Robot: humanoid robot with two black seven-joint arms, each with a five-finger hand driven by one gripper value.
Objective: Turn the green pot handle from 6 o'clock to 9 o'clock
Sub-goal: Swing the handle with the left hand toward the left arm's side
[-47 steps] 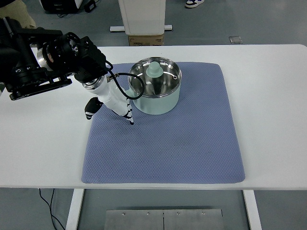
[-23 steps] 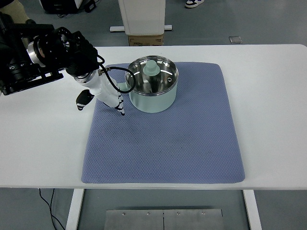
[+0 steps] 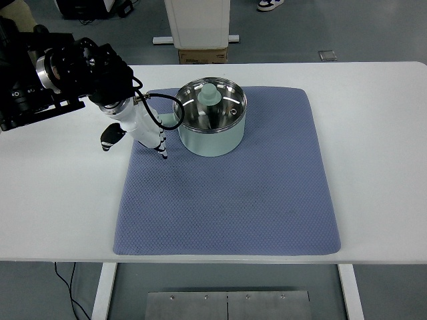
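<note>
Top view: pale green steel-lined pot (image 3: pixel 211 127) near far edge of quilted blue mat (image 3: pixel 227 200), on white table (image 3: pixel 373 160). Left white-fingered robot hand (image 3: pixel 143 130) just beside it, fingers spread wide apart, gripping nothing. Could easily shove pot sideways instead of turning it.

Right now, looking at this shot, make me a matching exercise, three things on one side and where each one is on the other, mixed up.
Things:
1. green pot
2. left hand
3. blue mat

Places:
A. lies flat on the white table
B. stands on the mat's far part
C. just left of the pot, over the mat's left edge

Pairs: 1-B, 2-C, 3-A
</note>
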